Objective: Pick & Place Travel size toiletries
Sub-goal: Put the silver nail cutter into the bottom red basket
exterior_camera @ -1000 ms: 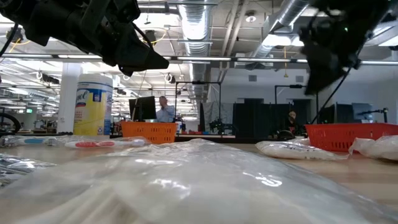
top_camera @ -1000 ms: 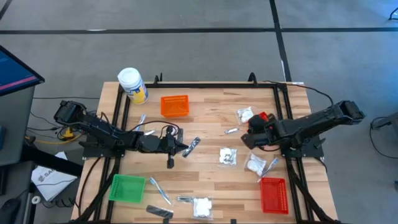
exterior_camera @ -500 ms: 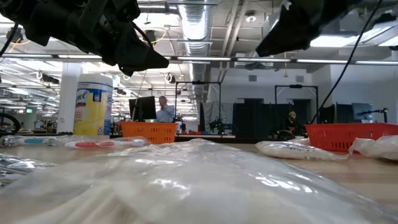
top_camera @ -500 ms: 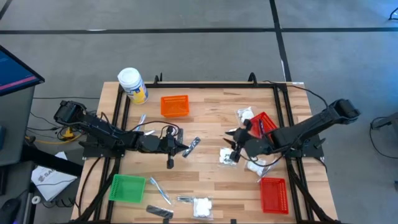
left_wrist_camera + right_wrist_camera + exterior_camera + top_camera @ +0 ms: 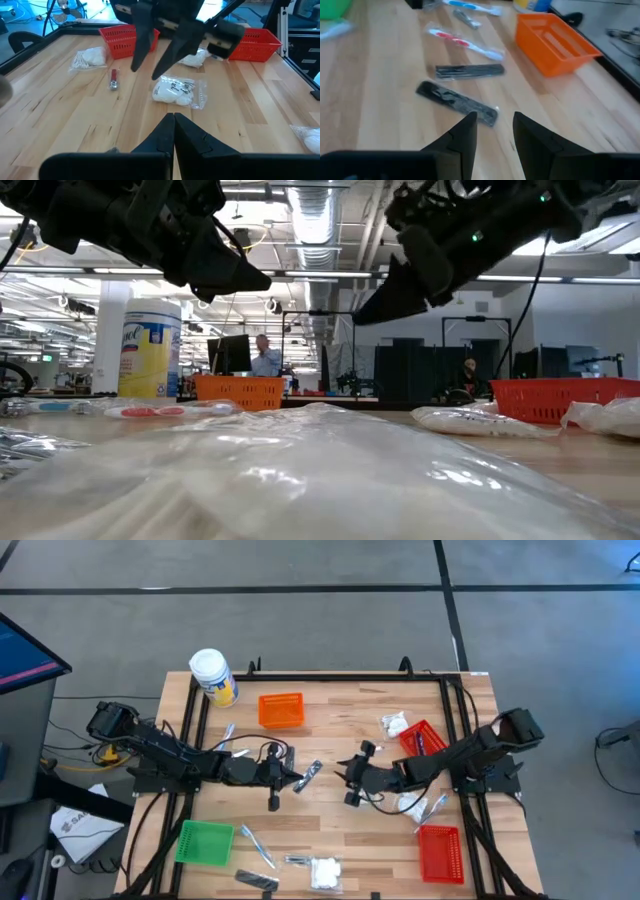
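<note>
A slatted wooden table (image 5: 330, 830) lies under me, with an open workshop hall behind it. My left gripper (image 5: 297, 781) hangs over the table's middle-left, its fingers (image 5: 172, 132) pressed together on nothing; a slim silvery sachet (image 5: 312, 771) lies just beside its tip, and a white lumpy packet (image 5: 177, 91) sits ahead of it. My right gripper (image 5: 351, 773) reaches in above the table's centre with its fingers (image 5: 462, 131) spread apart and empty. Ahead of them lie dark sachets (image 5: 456, 101) and a clear-wrapped stick (image 5: 466, 43), with the orange basket (image 5: 555, 42) off to one side. More white packets (image 5: 394, 724) lie back along my right arm, near the red baskets (image 5: 439, 852).
</note>
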`<state>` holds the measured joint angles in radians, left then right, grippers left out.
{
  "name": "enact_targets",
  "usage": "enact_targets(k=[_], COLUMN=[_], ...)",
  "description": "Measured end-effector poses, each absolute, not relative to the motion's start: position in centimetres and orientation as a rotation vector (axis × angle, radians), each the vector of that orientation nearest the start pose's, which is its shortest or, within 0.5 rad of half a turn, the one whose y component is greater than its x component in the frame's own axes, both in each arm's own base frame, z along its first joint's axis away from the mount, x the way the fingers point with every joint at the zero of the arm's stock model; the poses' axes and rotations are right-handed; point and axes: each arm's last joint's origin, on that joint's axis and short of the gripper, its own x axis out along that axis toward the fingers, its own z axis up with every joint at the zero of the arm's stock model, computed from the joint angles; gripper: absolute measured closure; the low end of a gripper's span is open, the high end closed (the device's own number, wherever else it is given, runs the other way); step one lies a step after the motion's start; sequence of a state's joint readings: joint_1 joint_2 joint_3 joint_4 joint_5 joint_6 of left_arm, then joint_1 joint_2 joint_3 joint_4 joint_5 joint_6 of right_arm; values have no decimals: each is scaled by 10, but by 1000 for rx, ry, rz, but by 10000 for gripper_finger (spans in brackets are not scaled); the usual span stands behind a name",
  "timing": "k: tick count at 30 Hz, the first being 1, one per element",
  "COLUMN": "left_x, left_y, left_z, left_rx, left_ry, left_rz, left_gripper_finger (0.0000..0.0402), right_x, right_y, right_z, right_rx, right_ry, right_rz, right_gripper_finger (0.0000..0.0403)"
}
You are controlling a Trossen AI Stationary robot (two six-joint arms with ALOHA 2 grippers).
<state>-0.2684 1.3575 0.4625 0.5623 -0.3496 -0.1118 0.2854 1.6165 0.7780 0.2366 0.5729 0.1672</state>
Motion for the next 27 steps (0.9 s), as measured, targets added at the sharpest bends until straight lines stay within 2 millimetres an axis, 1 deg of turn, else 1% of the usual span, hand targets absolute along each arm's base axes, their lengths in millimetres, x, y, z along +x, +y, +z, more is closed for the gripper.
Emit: enact_targets(k=[4,8,11,15,19,23,27], left_x=[247,247,247,248,254,267,281], left_y=[-58,-58,-59,-61,-64,-67,-70], left_z=[177,176,176,172,158,145,136], left_rx=[-8,-10,-20,-38,-46,-29,-8], left_ry=[315,317,320,340,372,419,447], left_rz=[98,89,64,53,55,62,73], left_gripper_finger=[399,399,399,399,399,399,399], right_x=[311,315,318,320,321,322,320], right_y=[76,81,84,81,75,71,70], right_z=[183,189,189,187,186,186,181], right_rx=[-96,-99,-104,-111,-115,-115,-102], right_ry=[466,408,384,378,389,390,439], right_rz=[-221,-53,24,21,3,-9,-16], right_gripper_finger=[285,285,285,285,285,285,285])
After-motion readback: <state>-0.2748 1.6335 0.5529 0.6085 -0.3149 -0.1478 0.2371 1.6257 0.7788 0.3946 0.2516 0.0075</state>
